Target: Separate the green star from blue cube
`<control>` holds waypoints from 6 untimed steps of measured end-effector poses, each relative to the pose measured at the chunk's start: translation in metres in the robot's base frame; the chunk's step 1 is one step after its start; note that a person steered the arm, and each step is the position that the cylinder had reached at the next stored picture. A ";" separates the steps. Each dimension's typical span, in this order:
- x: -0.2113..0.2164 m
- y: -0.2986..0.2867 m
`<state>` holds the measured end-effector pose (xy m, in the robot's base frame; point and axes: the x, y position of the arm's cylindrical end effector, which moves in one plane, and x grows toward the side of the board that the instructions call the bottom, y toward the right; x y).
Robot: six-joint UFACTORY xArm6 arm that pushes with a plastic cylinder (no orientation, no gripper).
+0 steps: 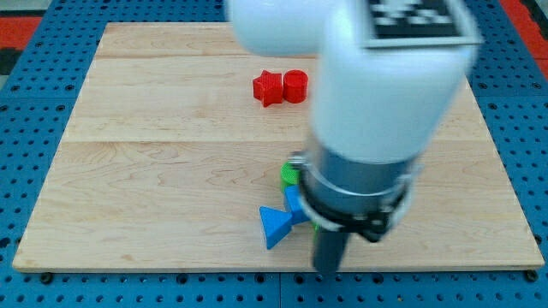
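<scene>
My tip (328, 267) just right of blue triangle (274, 227); no claw; green star (291, 174) half hidden.

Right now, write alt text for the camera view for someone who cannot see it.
A white robot arm blocks much of a wooden board; my tip sits near the view's bottom, just right of a blue triangular block. A green block peeks out beside the arm, and two red blocks lie near the top.

Robotics lab, wooden board (171, 171) on blue perforated bench (34, 85), white robot arm (385, 85)
</scene>
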<state>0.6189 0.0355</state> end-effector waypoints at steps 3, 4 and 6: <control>-0.047 0.010; -0.049 0.001; -0.096 0.005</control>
